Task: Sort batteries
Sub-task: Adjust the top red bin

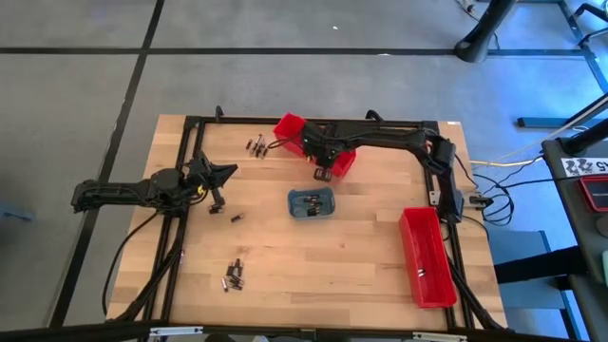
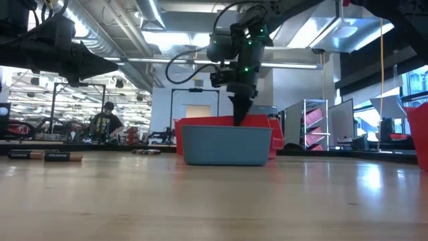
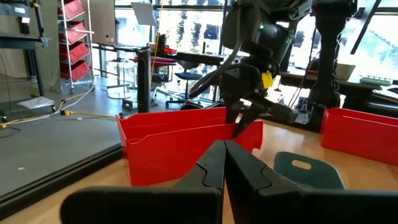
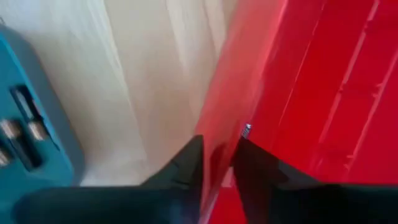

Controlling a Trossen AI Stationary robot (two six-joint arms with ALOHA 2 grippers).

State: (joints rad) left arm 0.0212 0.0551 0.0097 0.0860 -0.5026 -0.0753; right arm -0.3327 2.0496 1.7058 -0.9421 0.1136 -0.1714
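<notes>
1. The right gripper [image 1: 324, 171] is held at the rim of the red bin [image 1: 290, 126] lying at the far side of the table, just beyond the grey-blue tray [image 1: 312, 203]; in the right wrist view its two fingers [image 4: 186, 165] straddle the bin's wall, narrowly apart, with the wall between them; whether the wall is actually clamped cannot be told.
2. The left gripper [image 3: 224, 165] is seen with its fingers pressed shut on nothing; it is parked well to the left of the tray.
3. The batteries are scattered: a few lie inside the tray [image 4: 18, 140]; a cluster [image 1: 256, 145] lies left of the red bin; one [image 1: 237, 217] lies left of the tray; another cluster [image 1: 233, 275] lies nearer the front edge.
4. A second red bin [image 1: 427, 256] lies to the right of the tray.
5. The step in hand is judged to be a repositioning of the bin; the wall should be seated deep between the fingers and the bin dragged slowly, kept low, so that the tray is not struck.
</notes>
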